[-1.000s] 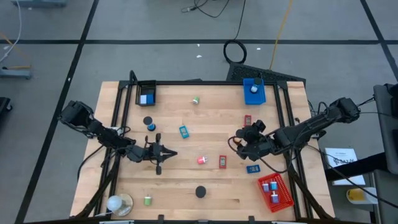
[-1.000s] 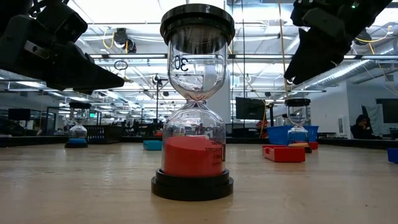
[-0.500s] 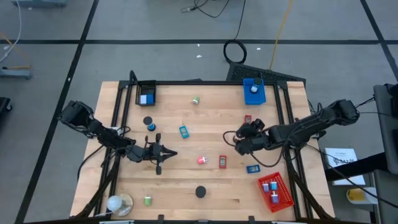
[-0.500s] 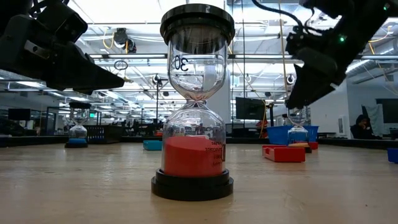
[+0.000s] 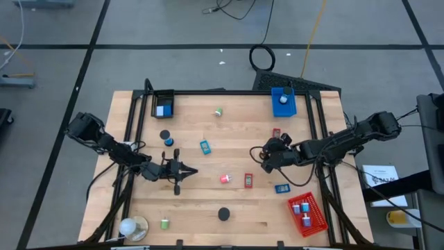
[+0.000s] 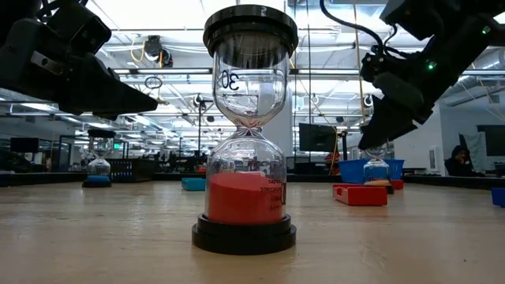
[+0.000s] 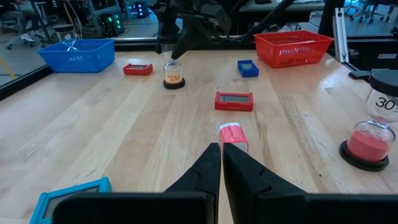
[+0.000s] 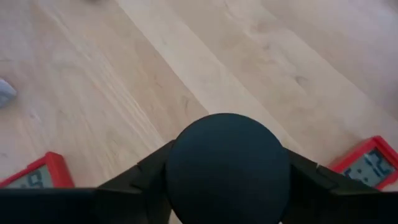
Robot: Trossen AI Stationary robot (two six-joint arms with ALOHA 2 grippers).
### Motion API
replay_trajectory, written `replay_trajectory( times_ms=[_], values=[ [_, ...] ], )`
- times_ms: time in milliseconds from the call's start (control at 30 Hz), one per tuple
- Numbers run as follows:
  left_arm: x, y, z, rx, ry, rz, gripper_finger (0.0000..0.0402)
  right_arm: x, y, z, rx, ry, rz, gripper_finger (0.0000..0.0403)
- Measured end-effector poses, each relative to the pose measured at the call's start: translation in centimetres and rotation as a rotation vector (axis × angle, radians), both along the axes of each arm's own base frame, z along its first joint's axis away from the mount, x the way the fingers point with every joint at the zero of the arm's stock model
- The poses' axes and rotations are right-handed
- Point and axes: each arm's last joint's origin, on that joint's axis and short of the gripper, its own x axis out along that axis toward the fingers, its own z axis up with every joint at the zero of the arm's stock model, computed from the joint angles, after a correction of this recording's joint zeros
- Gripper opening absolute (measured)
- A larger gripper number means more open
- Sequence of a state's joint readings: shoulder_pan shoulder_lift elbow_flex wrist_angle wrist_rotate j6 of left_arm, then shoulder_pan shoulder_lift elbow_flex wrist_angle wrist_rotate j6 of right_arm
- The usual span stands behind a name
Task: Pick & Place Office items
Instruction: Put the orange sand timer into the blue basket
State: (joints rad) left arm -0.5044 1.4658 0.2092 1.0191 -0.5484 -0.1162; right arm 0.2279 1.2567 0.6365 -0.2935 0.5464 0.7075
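Right gripper (image 5: 269,155) hangs over the small orange sand timer (image 7: 174,74) standing upright right of table centre, black cap centred, clamped or not I cannot tell, so squeeze squarely, lift straight; left gripper (image 5: 184,171) waits, pinched closed, empty.

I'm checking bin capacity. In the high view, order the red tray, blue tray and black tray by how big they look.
1. red tray, largest
2. blue tray
3. black tray, only slightly smaller than the blue, so those two are close.
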Motion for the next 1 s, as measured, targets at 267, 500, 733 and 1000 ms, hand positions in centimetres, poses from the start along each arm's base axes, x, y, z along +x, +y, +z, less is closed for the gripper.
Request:
replay_trajectory(
  times_ms=[267, 500, 733, 1000],
  values=[
    [0.0, 0.0, 0.0, 0.001, 0.001, 0.0, 0.0026, -0.3, -1.0, 2.4, -0.053, -0.106, -0.02, 0.0197],
    [0.0, 0.0, 0.0, 0.003, 0.001, 0.0, 0.0026, -2.1, -7.4, 5.9, -0.173, -0.199, -0.294, 0.0197],
    [0.0, 0.0, 0.0, 0.006, 0.001, -0.001, 0.0026, -4.2, -14.4, 5.8, -0.192, -0.152, -0.517, 0.0197],
    [0.0, 0.0, 0.0, 0.006, 0.001, -0.001, 0.0026, -4.3, -19.0, 3.7, -0.189, -0.103, -0.611, 0.0197]
  ],
)
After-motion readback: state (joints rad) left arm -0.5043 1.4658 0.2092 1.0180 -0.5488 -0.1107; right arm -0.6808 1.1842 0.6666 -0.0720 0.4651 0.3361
